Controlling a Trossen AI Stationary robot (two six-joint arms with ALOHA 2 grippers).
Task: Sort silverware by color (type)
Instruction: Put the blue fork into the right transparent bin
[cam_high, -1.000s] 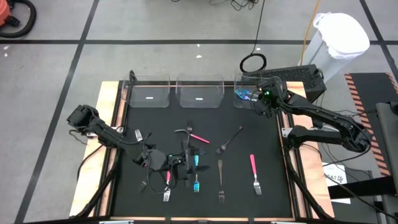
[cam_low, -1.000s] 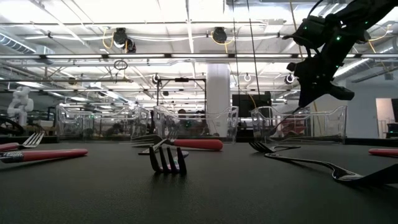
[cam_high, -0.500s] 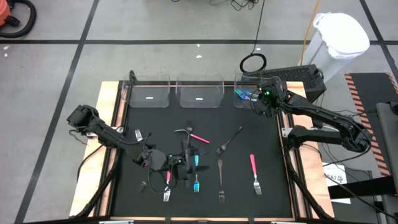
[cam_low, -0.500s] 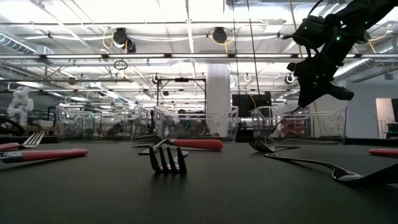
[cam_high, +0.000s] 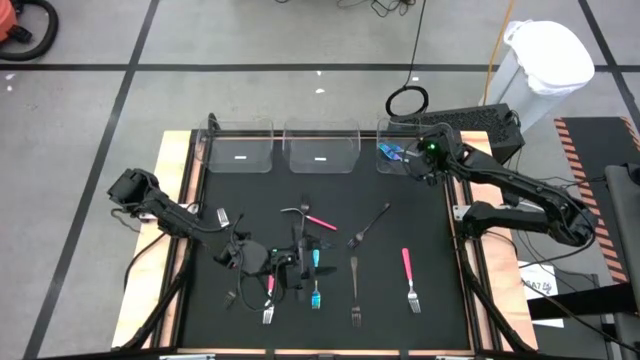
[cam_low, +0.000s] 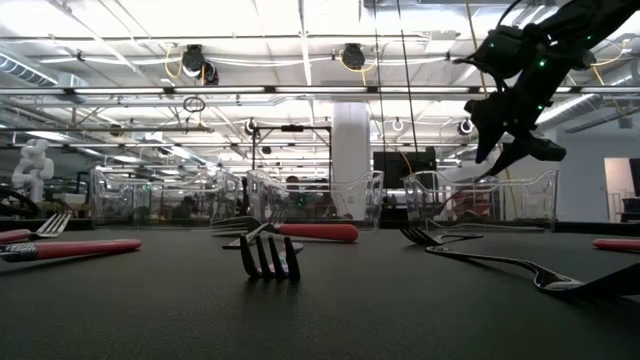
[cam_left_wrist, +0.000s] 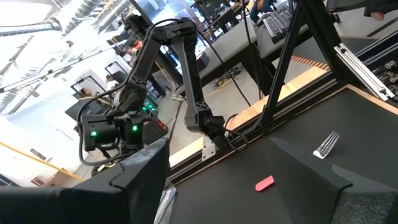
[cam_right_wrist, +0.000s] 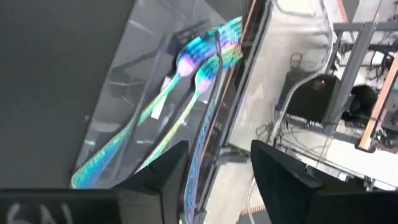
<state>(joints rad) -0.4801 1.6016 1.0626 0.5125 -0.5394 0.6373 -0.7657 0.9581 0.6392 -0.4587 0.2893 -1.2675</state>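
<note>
My right gripper (cam_high: 413, 168) hangs open over the right clear bin (cam_high: 385, 168) at the table's far edge. In the right wrist view, iridescent teal silverware (cam_right_wrist: 186, 65) lies in that bin, and one more such handle (cam_right_wrist: 198, 149) runs between my right gripper's (cam_right_wrist: 217, 158) fingers. My left gripper (cam_high: 240, 258) stands open, nothing in it, at the near left by a cluster of black, pink-handled (cam_high: 269, 292) and teal-handled (cam_high: 316, 272) pieces lying flat on the black mat. My right gripper has an iridescent handle (cam_right_wrist: 194, 168) running between its parted fingers, close beside one finger (cam_right_wrist: 165, 171). I cannot tell whether that finger touches it. The fingers slant down into the bin from above.
Two more clear bins (cam_high: 240, 150) (cam_high: 322, 150) stand along the far edge. A black fork (cam_high: 370, 228), a pink-handled fork (cam_high: 409, 272), another black fork (cam_high: 355, 290) and a pink piece (cam_high: 320, 221) lie spread over the mat. A white container (cam_high: 548, 60) stands off the table.
My right gripper has opened its fingers while staying in place above the right bin.
</note>
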